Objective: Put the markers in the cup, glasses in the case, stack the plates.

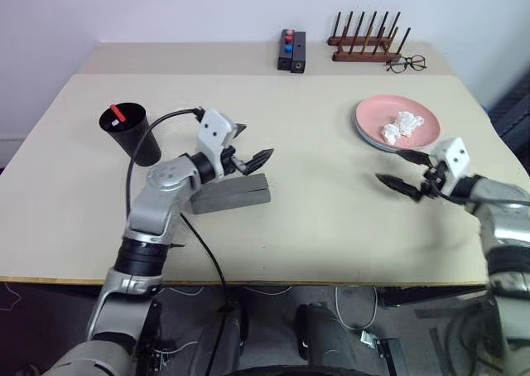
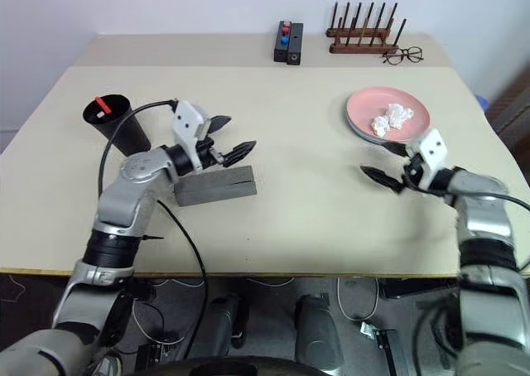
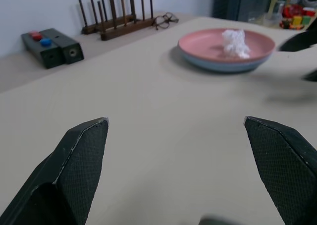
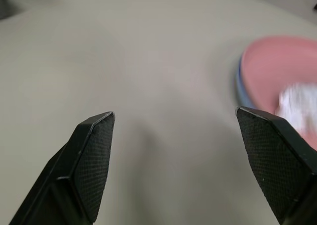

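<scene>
Head view: pink plate [image 1: 397, 121] stacked on blue, crumpled tissue inside; case [image 1: 232, 195] shut, cup [image 1: 132, 132] upright. Plates look rigid, slippery; grip the rim. Wrist views: left gripper [image 3: 185, 173] and right gripper [image 4: 193, 163] wide open, empty.

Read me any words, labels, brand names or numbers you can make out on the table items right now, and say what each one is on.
None: no text can be read on anything here.
The black cup, grey case and pink plate show plain surfaces.
The black box with red and blue buttons carries no marking that I can make out.
</scene>
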